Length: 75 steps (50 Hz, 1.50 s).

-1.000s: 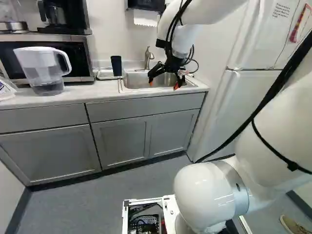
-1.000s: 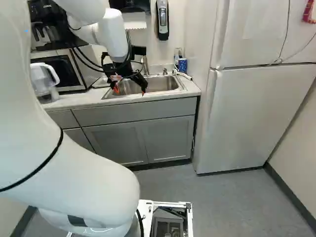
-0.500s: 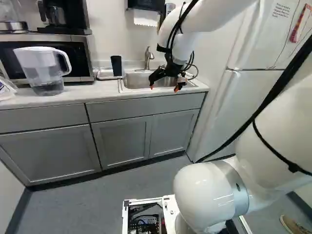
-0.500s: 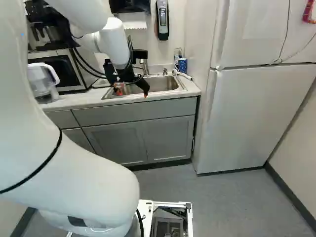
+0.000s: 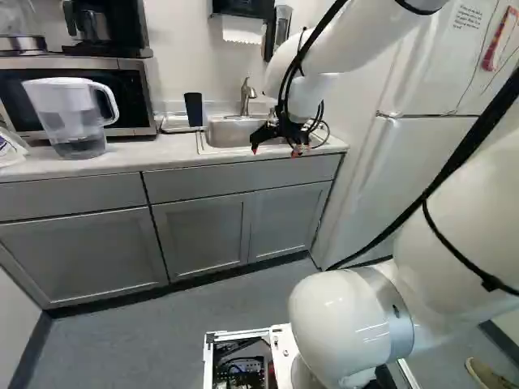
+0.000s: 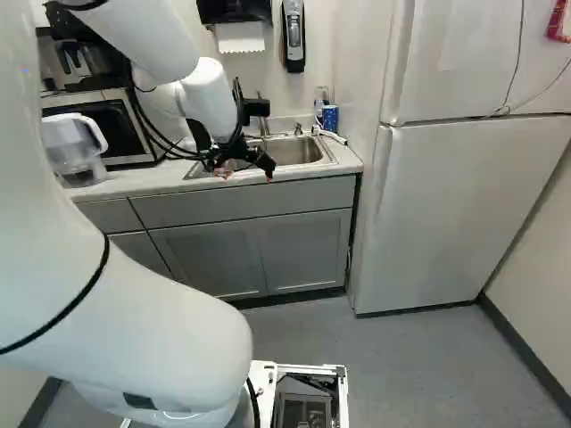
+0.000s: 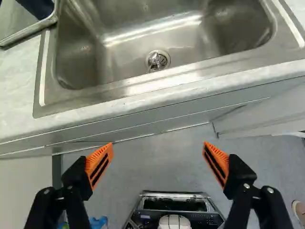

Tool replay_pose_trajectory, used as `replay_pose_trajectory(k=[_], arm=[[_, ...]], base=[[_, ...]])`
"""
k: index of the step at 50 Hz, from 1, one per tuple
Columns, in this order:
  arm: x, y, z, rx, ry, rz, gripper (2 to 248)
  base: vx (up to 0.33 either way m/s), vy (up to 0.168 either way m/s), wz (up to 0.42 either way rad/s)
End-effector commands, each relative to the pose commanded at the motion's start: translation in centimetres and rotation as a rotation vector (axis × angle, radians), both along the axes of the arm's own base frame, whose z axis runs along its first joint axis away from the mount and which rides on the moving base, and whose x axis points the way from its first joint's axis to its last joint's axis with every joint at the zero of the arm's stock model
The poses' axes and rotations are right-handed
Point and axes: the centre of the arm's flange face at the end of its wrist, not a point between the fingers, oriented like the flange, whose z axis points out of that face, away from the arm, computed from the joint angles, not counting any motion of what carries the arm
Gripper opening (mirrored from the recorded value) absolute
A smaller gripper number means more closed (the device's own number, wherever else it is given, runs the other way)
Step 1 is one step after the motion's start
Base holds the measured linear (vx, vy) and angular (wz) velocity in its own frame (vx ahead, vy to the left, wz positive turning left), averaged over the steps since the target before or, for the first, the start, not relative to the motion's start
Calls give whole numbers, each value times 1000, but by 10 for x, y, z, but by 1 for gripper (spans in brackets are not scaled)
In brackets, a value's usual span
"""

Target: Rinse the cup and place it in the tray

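Black or nearly so, the cup (image 5: pixel 193 109) stands at the tray (image 7: pixel 28 32), just beside the sink (image 7: pixel 119 88), on the microwave's side of it. From the wrist view I can see only part of that dark cup, over the tray's metal rim.

The gripper (image 5: pixel 275 151) is well apart from it, over by the sink's front edge. Its two orange-padded fingers are spread wide, with nothing held between them. Seen along the wrist, the open gripper (image 7: pixel 158 145) has the table's (image 7: pixel 74 109) front edge and the steel basin ahead of it, drain (image 7: pixel 157 60) and all.

Behind the basin rises the faucet (image 5: pixel 246 96), and a blue patterned cup (image 6: pixel 330 118) sits near the sink's fridge-side corner. Out past the tray there's the microwave (image 5: pixel 130 101), with a clear-sided pitcher (image 5: pixel 75 117) in front of it. The big white fridge (image 6: pixel 446 214) stands at the table's other end.
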Motion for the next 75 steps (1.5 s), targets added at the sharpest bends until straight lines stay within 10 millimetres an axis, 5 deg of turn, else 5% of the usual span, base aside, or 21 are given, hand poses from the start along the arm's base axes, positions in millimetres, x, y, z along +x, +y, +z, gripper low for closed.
replay_pose_trajectory(k=[75], arm=[[-83,-19,-137,-85,-446,-23,247]], base=[[0,0,0]])
